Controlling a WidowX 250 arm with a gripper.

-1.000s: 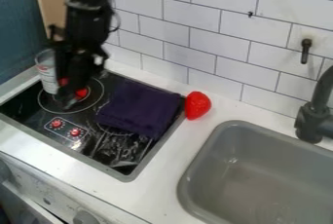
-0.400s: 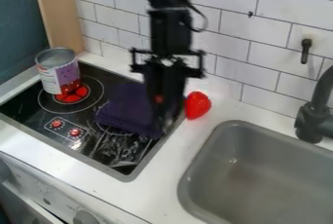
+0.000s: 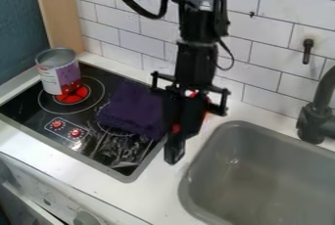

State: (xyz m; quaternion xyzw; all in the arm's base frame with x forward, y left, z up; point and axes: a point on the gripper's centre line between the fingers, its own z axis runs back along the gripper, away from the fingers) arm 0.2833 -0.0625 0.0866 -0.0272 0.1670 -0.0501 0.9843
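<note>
The black gripper (image 3: 175,151) hangs over the counter strip between the stove and the sink, just right of the cloth. A small red spot shows on its lower part; this belongs to the gripper. Behind the gripper is a red, rounded toy (image 3: 208,115), mostly hidden by it. A folded dark purple cloth (image 3: 132,109) lies on the right part of the black stovetop. The open metal can (image 3: 59,75) with a white, purple and red label stands upright at the stove's back left burner.
To the right is the grey sink (image 3: 262,180), with a black faucet (image 3: 317,121) at its back right. The stovetop (image 3: 29,114) bears two red knobs near its front. A white tiled wall (image 3: 140,45) runs behind the counter, and a wooden panel stands at the back left.
The gripper has moved right from in front of the can, across the cloth, to the counter by the sink. The can has come into clear view, while the red toy is now mostly covered.
</note>
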